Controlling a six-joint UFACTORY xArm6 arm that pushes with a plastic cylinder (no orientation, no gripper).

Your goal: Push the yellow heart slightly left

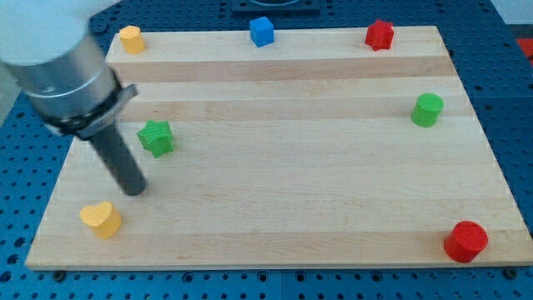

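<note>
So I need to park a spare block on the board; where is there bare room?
The widest bare wood lies mid-board, between the green star and the green cylinder, and along the view's bottom from the yellow heart to the red block. The view's left is crowded: my tip stands between star and heart.

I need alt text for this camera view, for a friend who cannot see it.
My tip rests on a wooden board, just above and to the right of the yellow heart near the bottom-left corner, not touching it. A green star sits above; five more blocks line the edges.
</note>
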